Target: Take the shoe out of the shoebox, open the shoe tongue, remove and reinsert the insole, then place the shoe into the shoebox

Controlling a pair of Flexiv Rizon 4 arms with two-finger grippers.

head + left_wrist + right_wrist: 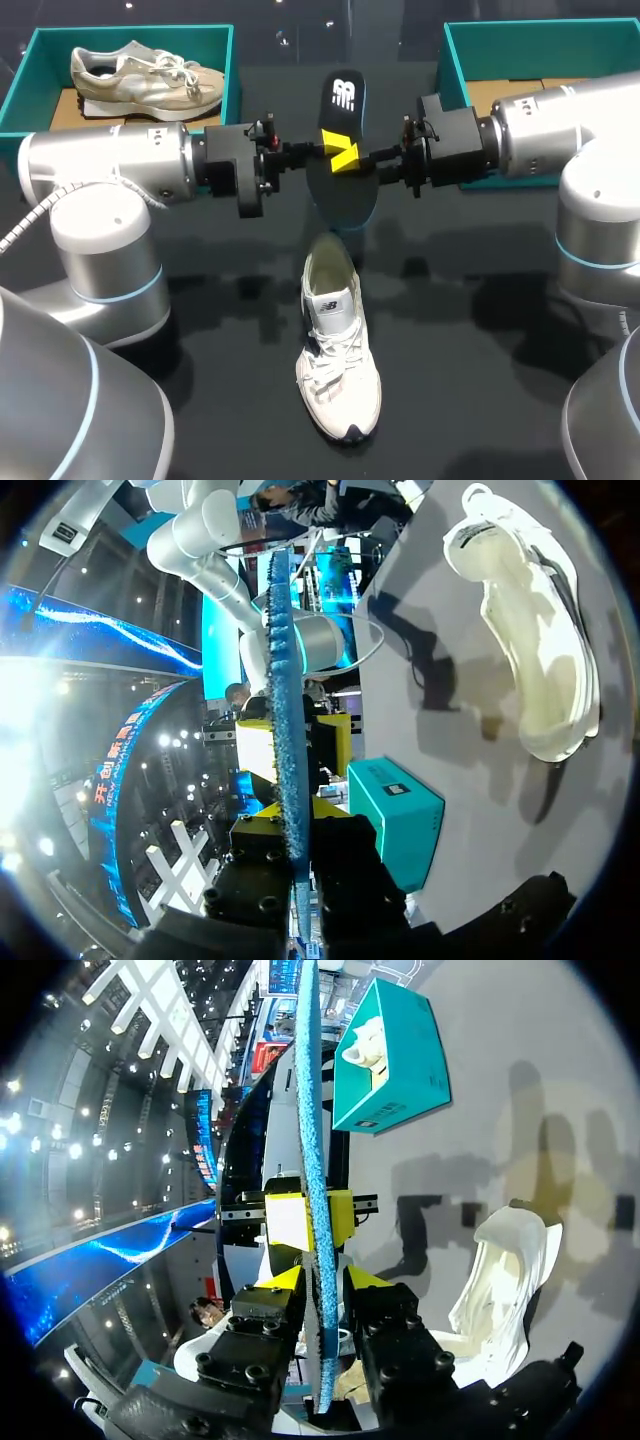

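A black insole (345,200) with a white logo is held roughly flat above the table's middle, between my two arms. My left gripper (330,150) is shut on its rim; in the left wrist view the insole's blue edge (280,680) runs up from between the yellow tips of the left gripper (295,820). My right gripper (353,158) faces it from the other side. Its fingers stand close on both sides of the insole (312,1110) with a thin gap, so the right gripper (322,1285) is open. The white shoe (335,350) lies on the table below, toe toward the front.
A teal shoebox (30,80) at the back left holds a second, beige shoe (140,75). Another teal shoebox (470,45) stands at the back right, partly hidden behind my right arm. Dark tabletop (200,400) surrounds the white shoe.
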